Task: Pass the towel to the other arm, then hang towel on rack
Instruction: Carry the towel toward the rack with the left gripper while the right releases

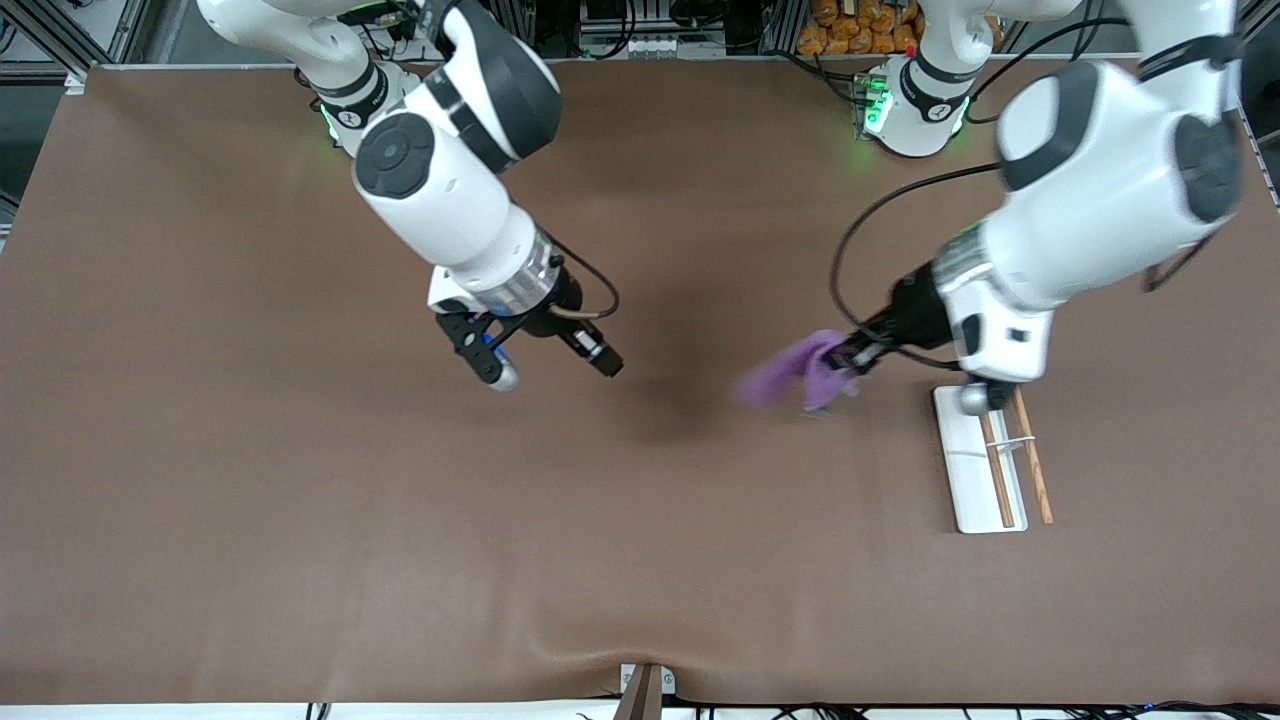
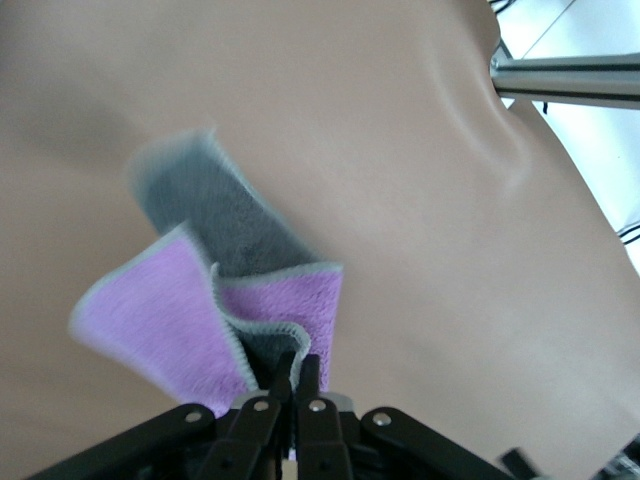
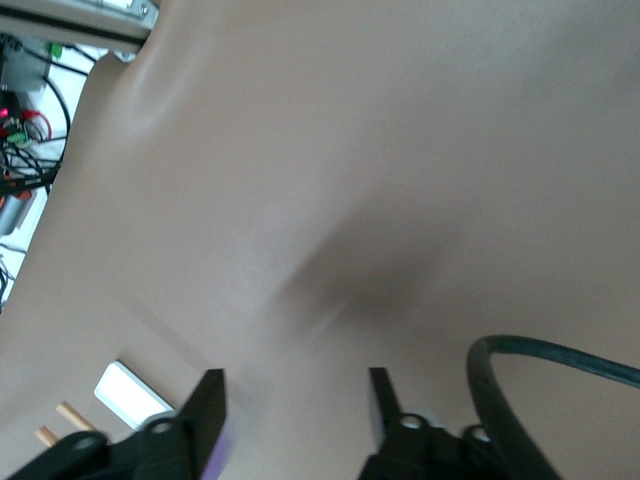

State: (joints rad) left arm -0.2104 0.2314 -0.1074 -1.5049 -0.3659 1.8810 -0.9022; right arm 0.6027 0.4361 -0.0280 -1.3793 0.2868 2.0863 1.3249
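The lilac towel (image 1: 795, 372) hangs bunched in the air over the table's middle, toward the left arm's end. My left gripper (image 1: 850, 355) is shut on one of its corners. In the left wrist view the towel (image 2: 170, 320) shows purple folds and its grey underside, pinched between the left gripper (image 2: 298, 365) fingers. My right gripper (image 1: 555, 372) hovers open over the middle of the table, apart from the towel, with nothing between its fingers (image 3: 205, 400). The rack (image 1: 985, 470), a white base with two wooden rods, lies beside the towel at the left arm's end.
The brown mat (image 1: 300, 520) covers the whole table. The left arm's wrist hangs over the rack's end that lies farther from the front camera. The right wrist view shows the rack's base (image 3: 130, 395) at its edge. A black cable (image 1: 850, 250) loops off the left wrist.
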